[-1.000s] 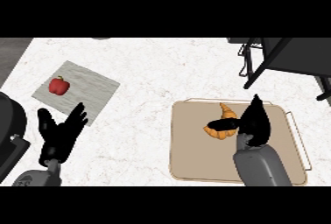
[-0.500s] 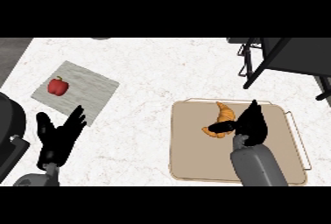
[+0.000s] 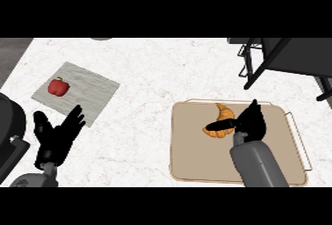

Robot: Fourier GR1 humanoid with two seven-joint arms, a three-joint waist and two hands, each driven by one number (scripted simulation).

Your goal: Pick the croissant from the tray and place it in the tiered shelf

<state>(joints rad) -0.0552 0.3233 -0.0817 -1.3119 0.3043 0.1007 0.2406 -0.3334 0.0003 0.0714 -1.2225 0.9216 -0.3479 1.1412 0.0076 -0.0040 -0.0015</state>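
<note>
The golden croissant (image 3: 224,113) lies on the tan tray (image 3: 194,158) near its upper middle. My right hand (image 3: 250,125) is on the tray just right of the croissant. Its fingers point straight up along the croissant's right side. Its thumb stretches left across the croissant's middle and hides it. The hand is open, not curled round the pastry. The dark tiered shelf (image 3: 276,55) stands at the back right, beyond the tray. My left hand (image 3: 58,136) rests open at the lower left, fingers up.
A red bell pepper (image 3: 58,86) sits on a grey mat (image 3: 88,94) at the left. Grey rounded equipment (image 3: 9,145) fills the lower left edge. White marble counter (image 3: 149,79) lies between the mat, the tray and the shelf.
My right hand has barely moved, and its thumb still lies across the croissant's middle. The left hand has barely moved.
</note>
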